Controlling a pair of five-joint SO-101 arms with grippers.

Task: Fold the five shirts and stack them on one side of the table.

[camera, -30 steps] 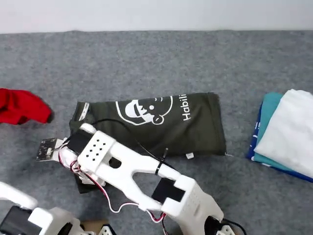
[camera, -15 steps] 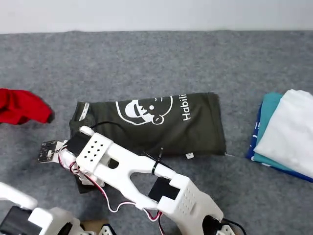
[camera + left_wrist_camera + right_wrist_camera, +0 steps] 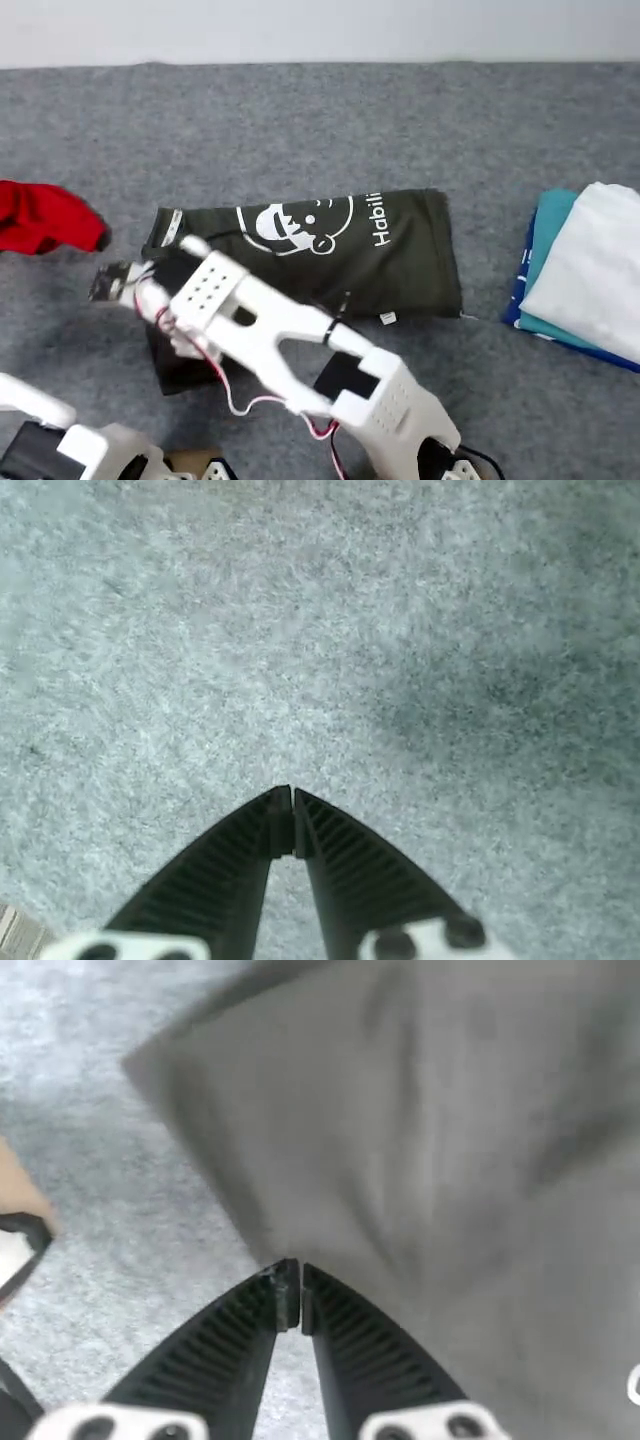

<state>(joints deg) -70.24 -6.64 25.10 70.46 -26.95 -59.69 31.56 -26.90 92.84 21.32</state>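
A dark green shirt point(image 3: 340, 250) with a white print lies flat in the middle of the grey mat point(image 3: 330, 120). My right arm's wrist point(image 3: 205, 290) hangs over the shirt's near left corner. In the right wrist view my right gripper point(image 3: 290, 1285) is shut above an edge of the dark green shirt point(image 3: 430, 1160), whose cloth lies flat below the fingertips. A dark flap point(image 3: 180, 360) of it shows under the arm. A crumpled red shirt point(image 3: 45, 218) lies at the left edge. My left gripper point(image 3: 292, 820) is shut over bare mat, holding nothing.
At the right edge a folded white shirt point(image 3: 595, 265) tops a teal one point(image 3: 548, 235) and a blue one point(image 3: 520, 290). The left arm's base point(image 3: 60, 440) sits at the near left corner. Bare mat stretches along the far side.
My right wrist has barely moved, over the green shirt's left end. The left arm and the other shirts have not moved.
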